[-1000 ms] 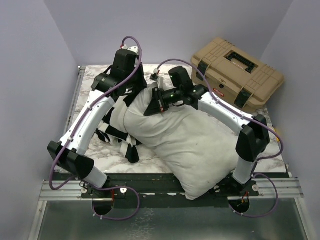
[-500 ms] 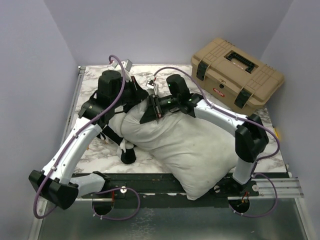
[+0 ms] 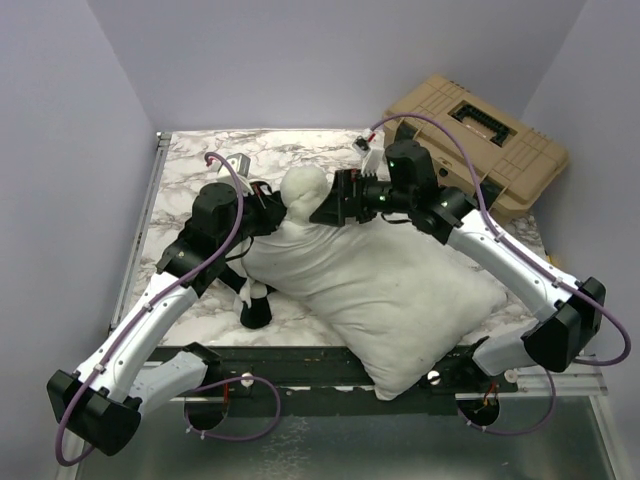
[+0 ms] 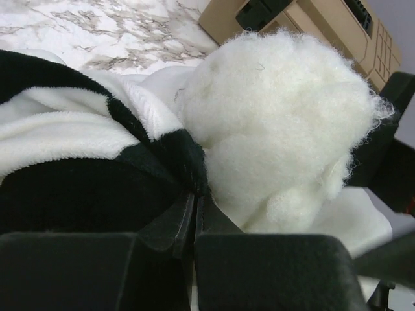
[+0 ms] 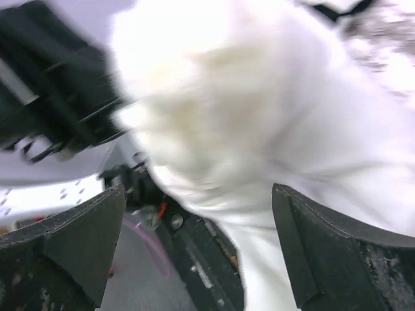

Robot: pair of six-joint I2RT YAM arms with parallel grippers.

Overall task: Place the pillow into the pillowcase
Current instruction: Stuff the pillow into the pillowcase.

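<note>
The white pillow (image 3: 390,285) lies slantwise across the table, and its far corner (image 3: 303,190) stands up in a puffy knob. The checked pillowcase (image 3: 254,302) is bunched at the pillow's left end, mostly under my left arm. My left gripper (image 3: 268,202) is shut on a black fold of the pillowcase (image 4: 84,188) just left of the pillow's corner (image 4: 279,116); its fingertips (image 4: 194,214) meet on the fabric. My right gripper (image 3: 337,203) is open just right of that corner. In the right wrist view the blurred pillow (image 5: 214,97) shows between the wide-apart fingers (image 5: 78,240), untouched.
A tan toolbox (image 3: 475,140) stands at the back right, close behind my right arm. The marble tabletop (image 3: 200,150) shows at the back left. Purple walls close in on three sides. A metal rail (image 3: 330,365) runs along the near edge.
My right gripper has opened, let go of the pillow's corner and drawn back to the right. My left arm has swung toward the near left, keeping hold of the pillowcase. The corner now stands free.
</note>
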